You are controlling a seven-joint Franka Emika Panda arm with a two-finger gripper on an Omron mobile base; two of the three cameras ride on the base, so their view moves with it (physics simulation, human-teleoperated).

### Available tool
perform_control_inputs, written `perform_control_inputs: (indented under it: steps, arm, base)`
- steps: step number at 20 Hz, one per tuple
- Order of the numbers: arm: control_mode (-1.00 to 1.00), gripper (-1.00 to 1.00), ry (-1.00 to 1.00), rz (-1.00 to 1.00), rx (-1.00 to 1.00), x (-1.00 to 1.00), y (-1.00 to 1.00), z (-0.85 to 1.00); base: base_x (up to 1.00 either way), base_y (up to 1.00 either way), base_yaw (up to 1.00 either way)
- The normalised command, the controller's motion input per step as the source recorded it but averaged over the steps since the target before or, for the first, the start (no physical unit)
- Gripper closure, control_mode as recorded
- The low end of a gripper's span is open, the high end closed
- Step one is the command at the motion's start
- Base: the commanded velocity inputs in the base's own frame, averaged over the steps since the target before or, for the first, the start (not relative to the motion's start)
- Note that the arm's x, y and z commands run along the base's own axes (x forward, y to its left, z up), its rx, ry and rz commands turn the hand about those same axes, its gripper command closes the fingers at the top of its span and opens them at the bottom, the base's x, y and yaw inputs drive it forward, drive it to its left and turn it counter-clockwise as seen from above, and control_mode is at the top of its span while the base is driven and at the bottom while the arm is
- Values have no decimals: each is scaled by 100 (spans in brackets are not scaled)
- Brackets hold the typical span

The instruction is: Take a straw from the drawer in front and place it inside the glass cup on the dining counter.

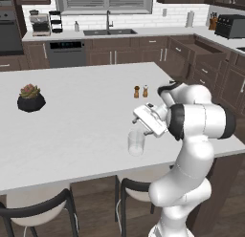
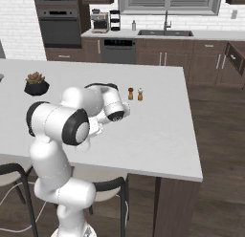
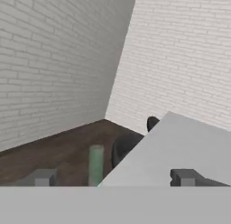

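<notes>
I'm looking over the dining counter (image 1: 72, 116), a broad white slab with black-framed stools (image 1: 36, 212) tucked under its near edge. The glass cup (image 1: 136, 142) stands upright near that edge, and my gripper (image 1: 137, 121) hangs just above it. In the hand view the two fingertips (image 3: 43, 178) sit wide apart with nothing clamped between them; a pale greenish upright shape rises between them, likely the straw, though I cannot tell. I cannot make out the straw elsewhere. Two small shakers (image 1: 140, 91) stand mid-counter, and a potted succulent (image 1: 31, 98) sits well off to the left. Beyond, a sink (image 1: 109, 32) under a window, white brick wall, and an open dark drawer (image 1: 203, 48) at the right.
</notes>
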Motion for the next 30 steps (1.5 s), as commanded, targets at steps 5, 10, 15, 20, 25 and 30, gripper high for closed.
perform_control_inputs:
  steps: [5, 10, 15, 20, 25, 30]
  arm:
    - [-100, -100, -52, -4, -7, -33, -3, 63]
    - [-100, -100, -56, -1, -17, -44, 1, 46]
    - [-100, -100, -68, 0, -34, -68, 17, 29]
    - [-100, -100, -67, 0, -41, -75, 27, 20]
    - [-100, -100, -44, 2, -32, -50, 31, 17]
    - [-100, -100, -30, 4, -28, -43, 32, 17]
  base:
    - [0, 0, 0]
    - [0, 0, 0]
    - [0, 0, 0]
    - [0, 0, 0]
    - [0, 0, 0]
    - [0, 0, 0]
